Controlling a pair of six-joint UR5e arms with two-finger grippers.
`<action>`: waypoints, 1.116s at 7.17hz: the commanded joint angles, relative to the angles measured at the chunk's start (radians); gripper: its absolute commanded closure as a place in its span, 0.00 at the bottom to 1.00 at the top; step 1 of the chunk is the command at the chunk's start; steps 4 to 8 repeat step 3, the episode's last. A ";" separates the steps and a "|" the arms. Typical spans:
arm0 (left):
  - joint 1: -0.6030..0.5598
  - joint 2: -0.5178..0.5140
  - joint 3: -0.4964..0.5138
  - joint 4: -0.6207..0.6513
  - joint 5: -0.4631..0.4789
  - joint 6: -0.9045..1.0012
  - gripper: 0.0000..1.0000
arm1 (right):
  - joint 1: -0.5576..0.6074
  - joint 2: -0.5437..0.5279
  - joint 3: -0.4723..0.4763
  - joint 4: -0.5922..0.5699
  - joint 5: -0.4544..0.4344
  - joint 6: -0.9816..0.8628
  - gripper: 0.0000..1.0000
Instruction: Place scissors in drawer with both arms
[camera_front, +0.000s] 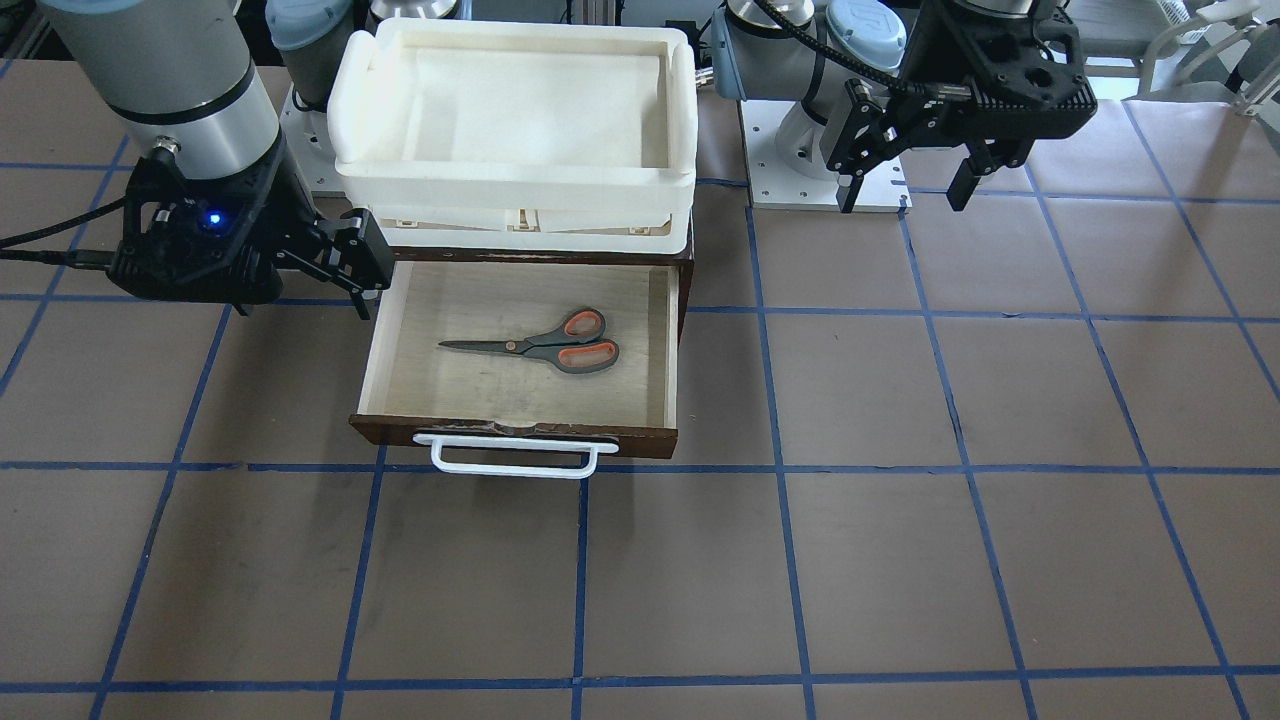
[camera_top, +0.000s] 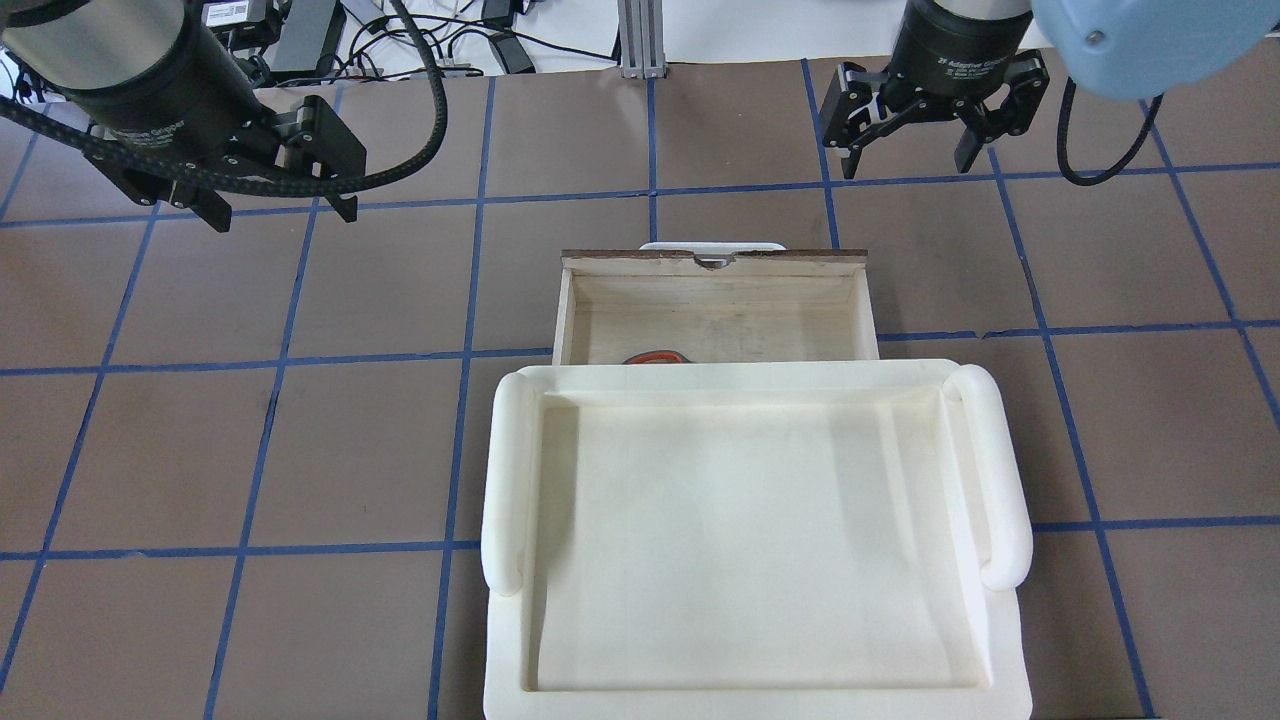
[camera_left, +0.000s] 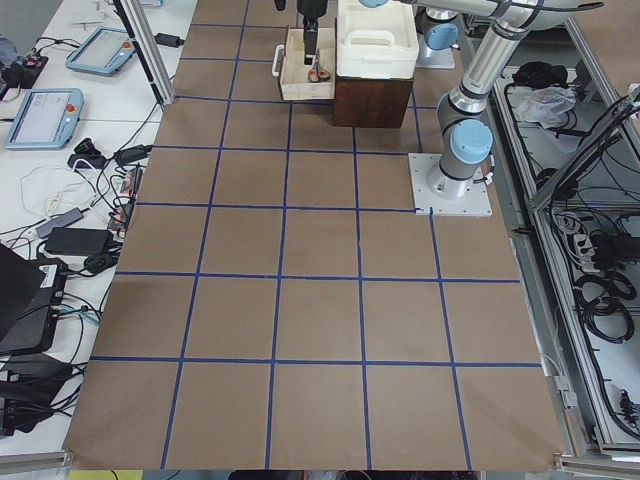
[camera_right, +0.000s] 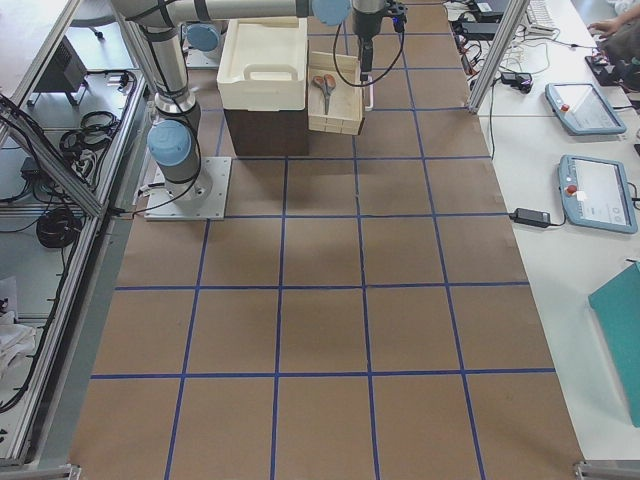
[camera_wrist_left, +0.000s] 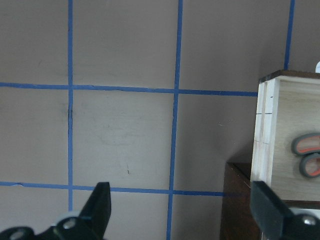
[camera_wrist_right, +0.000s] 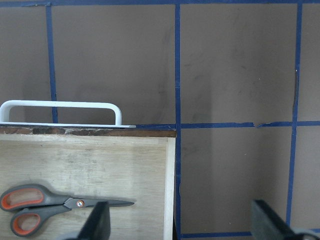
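The scissors (camera_front: 545, 345) lie flat on the pale floor of the open drawer (camera_front: 450, 395), blades pointing toward the right arm's side. They also show in the right wrist view (camera_wrist_right: 45, 207), and their handles show in the left wrist view (camera_wrist_left: 310, 152). In the overhead view only an orange sliver of the scissors (camera_top: 657, 357) shows past the tray. My left gripper (camera_front: 903, 200) is open and empty, above the table off the drawer's side. My right gripper (camera_front: 302, 300) is open and empty, beside the drawer's other side.
A cream-white plastic tray (camera_front: 520, 180) sits on top of the dark brown cabinet and hides the drawer's back part from overhead (camera_top: 750, 520). The drawer's white bar handle (camera_front: 515, 455) sticks out toward the operators' side. The brown table has a blue tape grid.
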 joint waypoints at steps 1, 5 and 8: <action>0.001 -0.001 -0.001 0.001 0.000 0.005 0.00 | 0.000 -0.006 0.001 0.014 -0.001 0.001 0.00; -0.001 -0.001 -0.003 0.001 0.000 0.012 0.00 | 0.000 -0.006 0.001 0.017 -0.004 0.001 0.00; -0.001 -0.001 -0.003 0.001 0.000 0.012 0.00 | 0.000 -0.006 0.001 0.017 -0.004 0.001 0.00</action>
